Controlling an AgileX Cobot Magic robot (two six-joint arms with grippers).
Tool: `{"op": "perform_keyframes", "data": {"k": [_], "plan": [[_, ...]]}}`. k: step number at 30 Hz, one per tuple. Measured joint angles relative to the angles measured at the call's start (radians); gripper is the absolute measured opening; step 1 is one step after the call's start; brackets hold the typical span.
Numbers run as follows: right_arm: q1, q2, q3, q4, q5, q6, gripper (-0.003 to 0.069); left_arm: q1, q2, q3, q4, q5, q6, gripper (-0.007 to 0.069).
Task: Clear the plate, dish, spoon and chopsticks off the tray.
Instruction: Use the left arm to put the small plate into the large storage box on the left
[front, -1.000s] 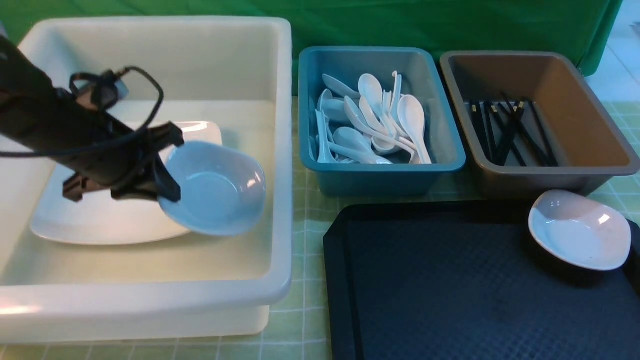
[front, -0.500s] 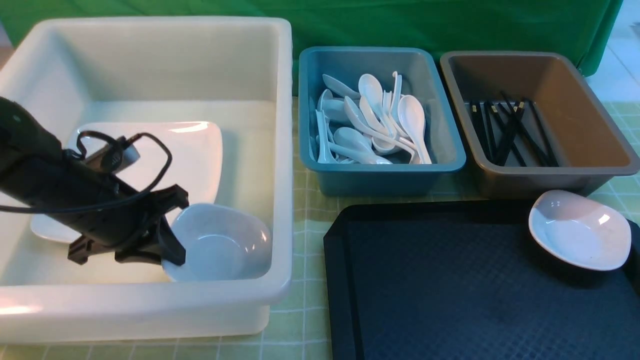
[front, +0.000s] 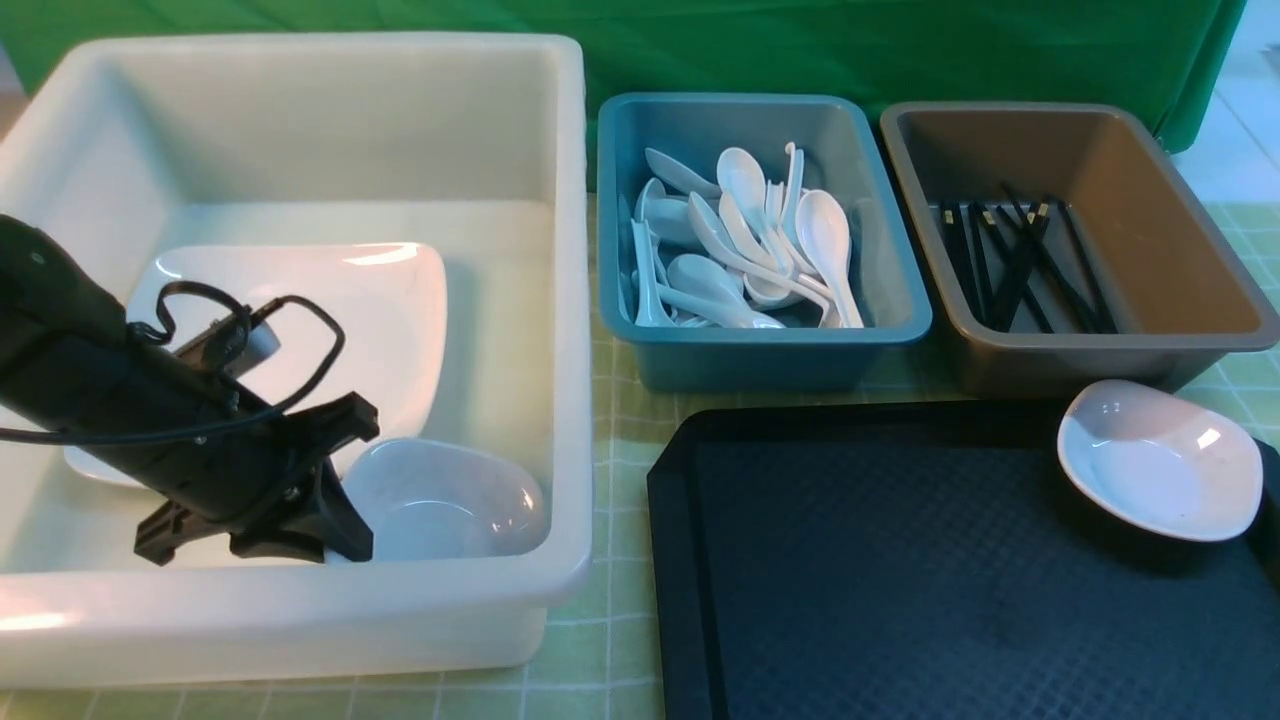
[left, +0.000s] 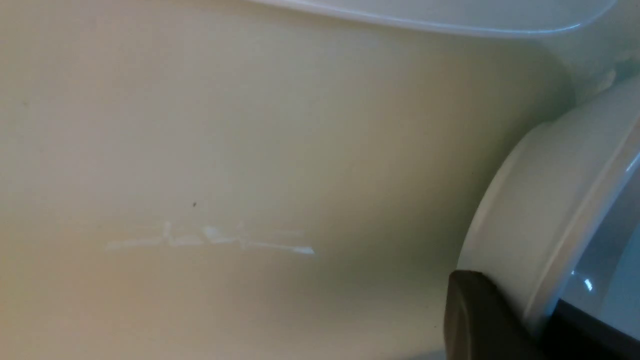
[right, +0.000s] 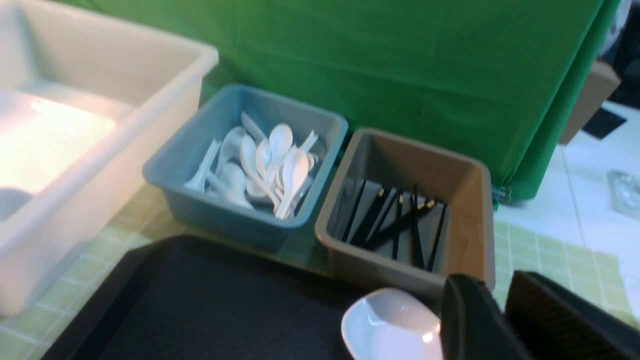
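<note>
The left gripper (front: 340, 515) is reaching down into the white bin (front: 300, 610) and pinching the rim of a dish (front: 450, 505), with its jaws pressed together on it. The dish is sitting low in the bin's near right corner; whether it is touching the floor is unclear. The plate (front: 370, 300) is lying behind it, toward the bin's left side.

The spoons (front: 740, 240) are lying heaped in the blue bin (front: 760, 365), and the chopsticks (front: 1020, 265) are lying in the brown bin (front: 1060, 370). Both bins are standing on the desk (front: 610, 640) along the tray's far edge.

A second dish (front: 1160, 465) is sitting at the far right corner of the tray (front: 900, 580). The right gripper (right: 505, 320) is hanging much higher than the dish, and I cannot tell whether its jaws are spread.
</note>
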Motion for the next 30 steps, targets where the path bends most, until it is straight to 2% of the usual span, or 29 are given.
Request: {"op": "perform_keyframes", "data": {"k": [5, 10, 15, 19, 22, 25, 27, 29, 30], "plan": [[0.0, 0.0, 0.0, -0.001, -0.007, 0.0, 0.0116, -0.001, 0.0, 0.0, 0.036, 0.02, -0.022, 0.0069], [0.0, 0.0, 0.0, -0.001, -0.009, 0.0, 0.0116, -0.001, 0.0, -0.023, 0.123, 0.048, -0.053, 0.0242], [0.0, 0.007, 0.0, -0.001, -0.01, 0.0, 0.012, -0.001, 0.0, -0.169, 0.251, 0.15, -0.083, 0.0427], [0.0, 0.024, 0.0, -0.001, -0.003, 0.0, 0.0123, -0.001, 0.0, -0.308, 0.284, 0.229, -0.105, 0.0498], [0.0, 0.048, 0.0, -0.001, 0.005, 0.0, 0.0124, -0.011, 0.0, -0.423, 0.224, 0.29, -0.105, 0.0496], [0.0, 0.065, 0.0, -0.001, 0.007, 0.0, 0.0124, -0.044, 0.0, -0.481, 0.176, 0.312, -0.104, 0.0459], [0.0, 0.082, 0.0, -0.001, 0.007, 0.001, 0.0125, -0.134, 0.0, -0.536, 0.126, 0.319, -0.102, 0.0347], [0.0, 0.089, 0.0, -0.001, 0.008, 0.002, 0.0125, -0.19, 0.0, -0.554, 0.112, 0.316, -0.103, 0.0277], [0.0, 0.095, 0.0, 0.0, 0.008, 0.002, 0.0125, -0.266, 0.003, -0.571, 0.1, 0.314, -0.103, 0.0183]]}}
